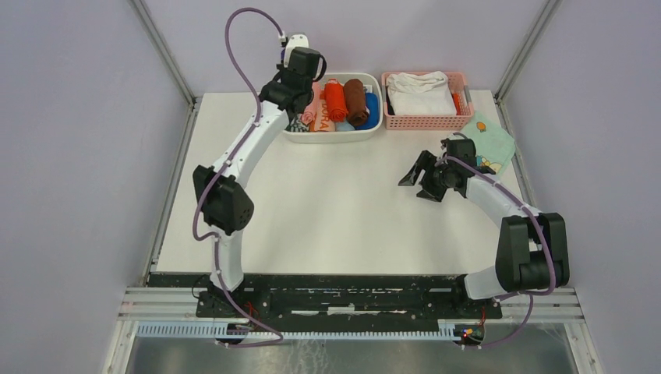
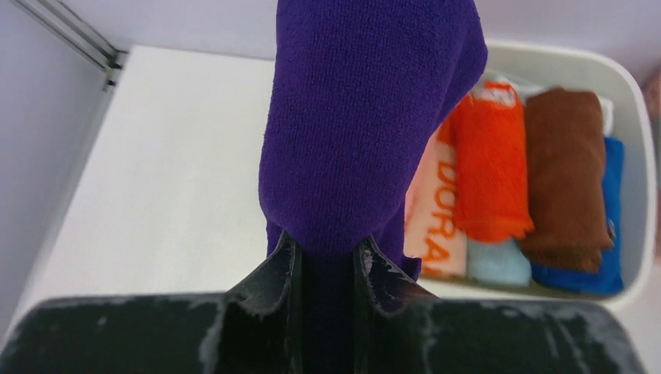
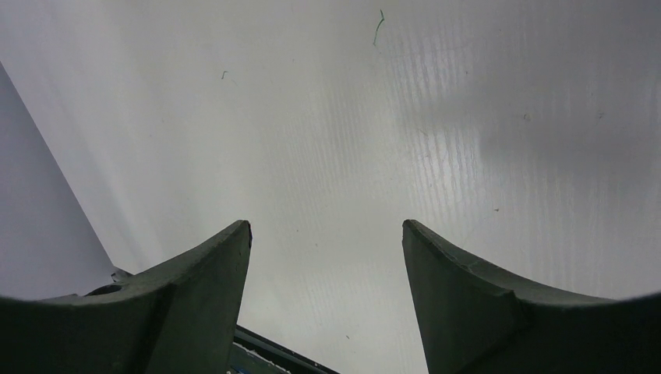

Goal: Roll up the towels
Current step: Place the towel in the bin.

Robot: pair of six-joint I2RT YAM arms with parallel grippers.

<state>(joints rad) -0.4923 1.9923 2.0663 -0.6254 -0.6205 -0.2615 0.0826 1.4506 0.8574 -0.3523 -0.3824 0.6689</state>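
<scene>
— Where is the purple towel (image 2: 366, 125)?
— Clamped between the left fingers (image 2: 273, 288), at the left end of the white bin (image 2: 635, 156), just beside the rolled cloths (image 2: 491, 156) inside it.
— And the right fingers (image 3: 195, 273)?
— Spread wide with nothing between them, over bare table (image 3: 436, 117), well apart from the bin on its near right side.

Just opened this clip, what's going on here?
The left claw is shut on a purple towel at the left end of the white bin, which holds rolled towels, an orange towel and a brown towel among them. The right claw is open and empty above the table. A white folded cloth sits in the pink basket, and a mint-green printed cloth lies on the table nearby.
</scene>
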